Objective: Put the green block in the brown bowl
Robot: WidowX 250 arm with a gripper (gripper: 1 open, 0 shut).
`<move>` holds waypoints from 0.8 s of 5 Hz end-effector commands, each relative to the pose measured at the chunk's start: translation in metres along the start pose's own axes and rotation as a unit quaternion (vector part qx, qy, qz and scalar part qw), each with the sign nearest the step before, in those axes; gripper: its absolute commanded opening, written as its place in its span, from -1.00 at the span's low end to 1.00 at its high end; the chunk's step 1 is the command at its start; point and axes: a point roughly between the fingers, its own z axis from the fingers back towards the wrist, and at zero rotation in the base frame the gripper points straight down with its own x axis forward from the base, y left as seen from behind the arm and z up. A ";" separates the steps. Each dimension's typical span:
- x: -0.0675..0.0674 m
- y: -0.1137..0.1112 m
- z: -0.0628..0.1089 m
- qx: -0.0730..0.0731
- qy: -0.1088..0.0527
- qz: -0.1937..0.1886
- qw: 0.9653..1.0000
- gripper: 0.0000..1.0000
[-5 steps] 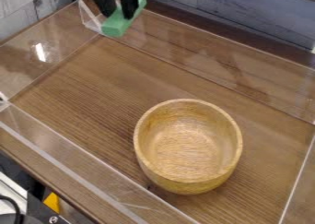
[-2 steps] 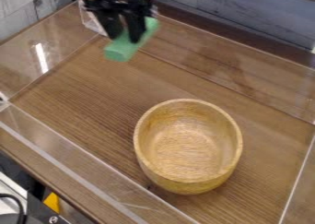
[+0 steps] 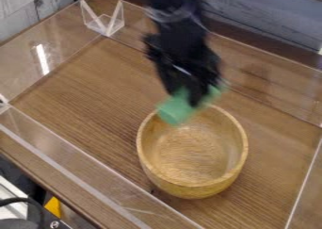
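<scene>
Hanging over the brown bowl's (image 3: 191, 153) rim, claw-gripped (image 3: 191, 89) green block (image 3: 185, 105).

green block (image 3: 180, 107): bright green, tilted, held over the rim | brown bowl (image 3: 191, 150): tan wood, upright

Wood-grain table top (image 3: 88, 101) ringed by clear plastic walls; brown bowl (image 3: 191, 148), light tan with thick rim, sits directly on it toward near right; small clear plastic stand (image 3: 104, 18) at far edge
</scene>
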 end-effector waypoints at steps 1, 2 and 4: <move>-0.001 -0.045 -0.005 -0.002 -0.006 -0.049 0.999 -1.00; -0.007 -0.064 -0.015 -0.004 0.006 -0.109 0.994 -1.00; -0.015 -0.054 -0.024 -0.002 0.014 -0.143 0.990 -1.00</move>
